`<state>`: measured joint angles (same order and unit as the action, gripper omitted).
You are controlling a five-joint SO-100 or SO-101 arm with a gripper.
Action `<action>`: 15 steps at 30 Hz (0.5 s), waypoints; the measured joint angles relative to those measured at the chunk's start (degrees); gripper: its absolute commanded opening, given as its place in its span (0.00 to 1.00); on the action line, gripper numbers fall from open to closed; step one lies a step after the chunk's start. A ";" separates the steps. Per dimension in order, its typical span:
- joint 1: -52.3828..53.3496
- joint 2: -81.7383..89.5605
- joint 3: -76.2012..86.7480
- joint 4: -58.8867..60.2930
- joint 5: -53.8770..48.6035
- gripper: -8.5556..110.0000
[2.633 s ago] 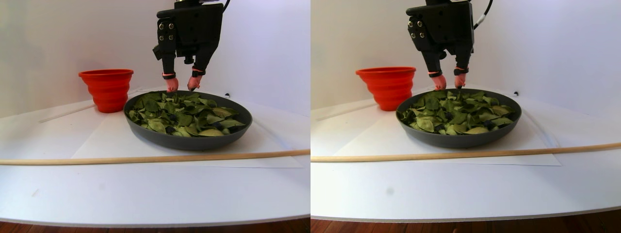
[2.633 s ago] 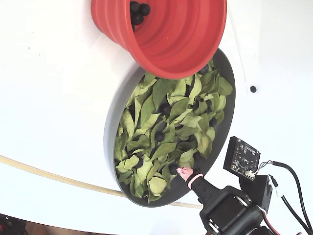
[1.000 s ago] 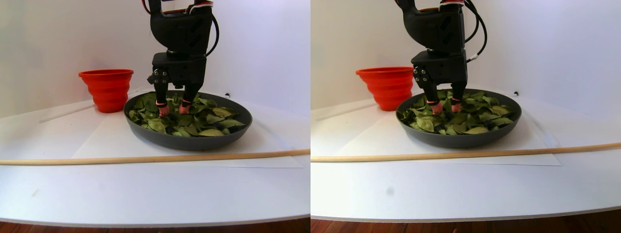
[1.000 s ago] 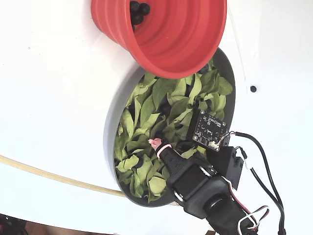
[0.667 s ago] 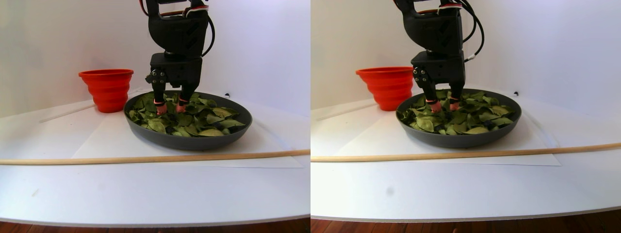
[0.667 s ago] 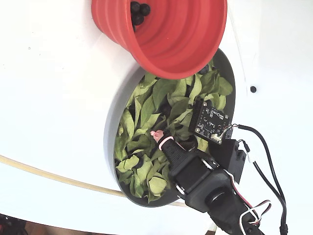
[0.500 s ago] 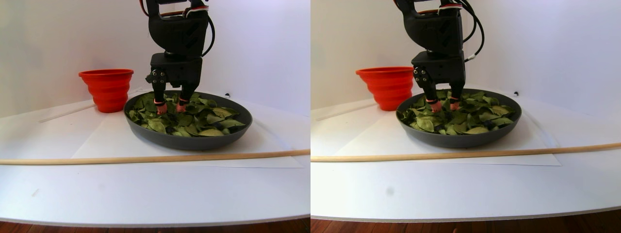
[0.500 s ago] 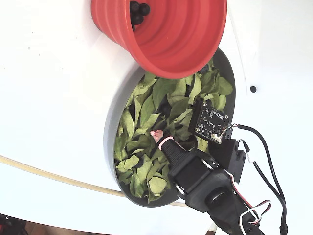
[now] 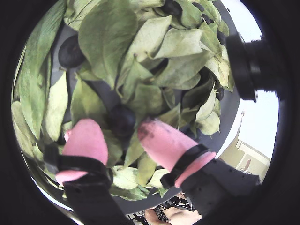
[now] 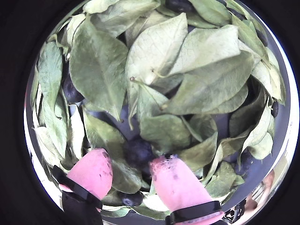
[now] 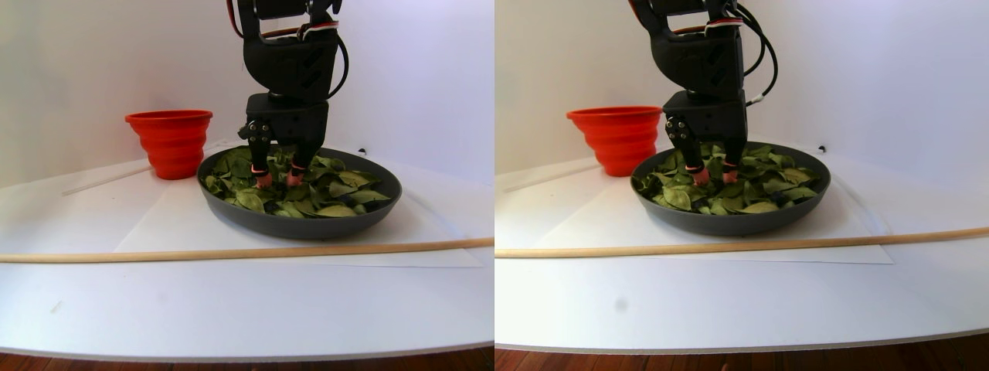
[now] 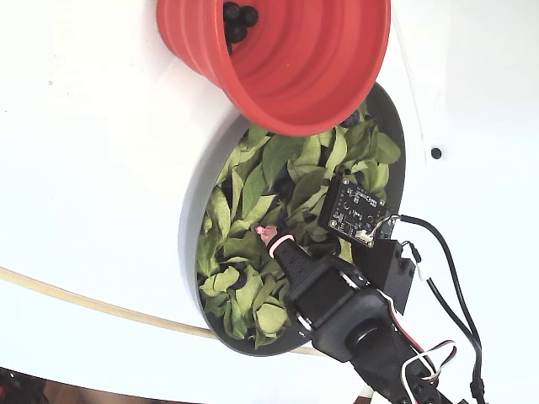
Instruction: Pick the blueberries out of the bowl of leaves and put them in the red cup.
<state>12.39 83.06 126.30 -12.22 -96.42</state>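
Open pink fingers point(image 10: 96, 171) straddle a blueberry point(image 10: 138, 151) among crowding leaves point(image 10: 154, 51) in the bowl point(image 11: 309, 226); red cup point(image 11: 171, 142) stands nearby.

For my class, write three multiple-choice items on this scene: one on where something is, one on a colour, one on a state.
1. Where are the gripper fingertips?
A. Inside the red cup
B. Down among the leaves in the bowl
C. On the white tabletop

2. What colour are the fingertip pads?
A. Pink
B. Yellow
C. Blue

3. What state is the gripper in?
A. Shut on a leaf
B. Shut, empty
C. Open, a blueberry between its fingers

Answers:
1 B, both wrist views show leaves around the fingertips.
2 A, plainly pink.
3 C, a gap shows either side of the berry.
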 measured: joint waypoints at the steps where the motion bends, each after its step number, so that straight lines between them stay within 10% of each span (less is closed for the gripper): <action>1: 0.00 -0.26 -0.18 0.00 0.00 0.21; 15: 0.00 -3.96 -2.20 -1.93 0.00 0.20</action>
<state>12.39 79.10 124.10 -14.15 -96.42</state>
